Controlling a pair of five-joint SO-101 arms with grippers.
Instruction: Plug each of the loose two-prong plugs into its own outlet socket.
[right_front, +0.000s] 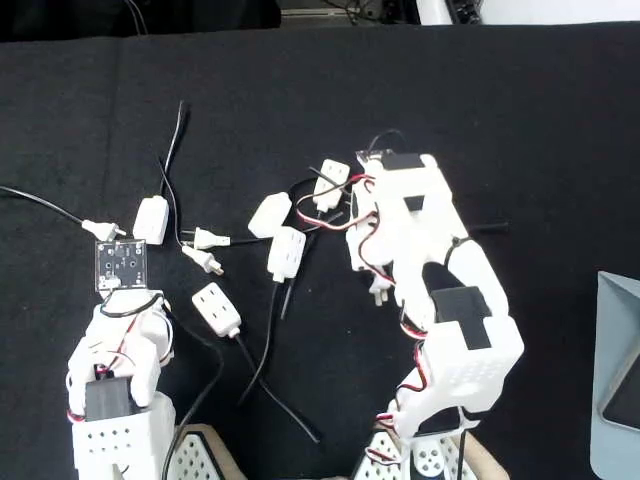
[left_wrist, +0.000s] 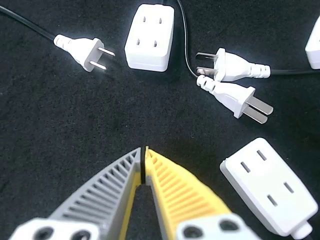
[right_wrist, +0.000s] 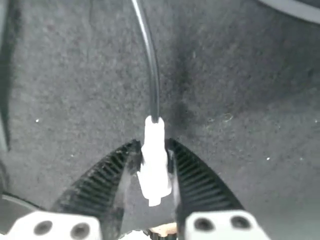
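Right pincer (right_wrist: 152, 146) clamping plug (right_wrist: 155, 175) — arm stretched forward, left pincer (left_wrist: 144, 151) closed.

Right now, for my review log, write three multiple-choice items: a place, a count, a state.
1. Where is the white plastic plug on the black cord in the right wrist view? A lying loose; B between the right gripper's black fingers; C in a socket.
2. How many white two-prong plugs lie on the black cloth in the left wrist view? A three; B one; C five.
3. The grey-and-yellow left gripper is: A wide open; B shut on a plug; C shut, empty.
1B, the fingers clamp it; 2A, one alone, two together; 3C, fingertips meet, nothing between.
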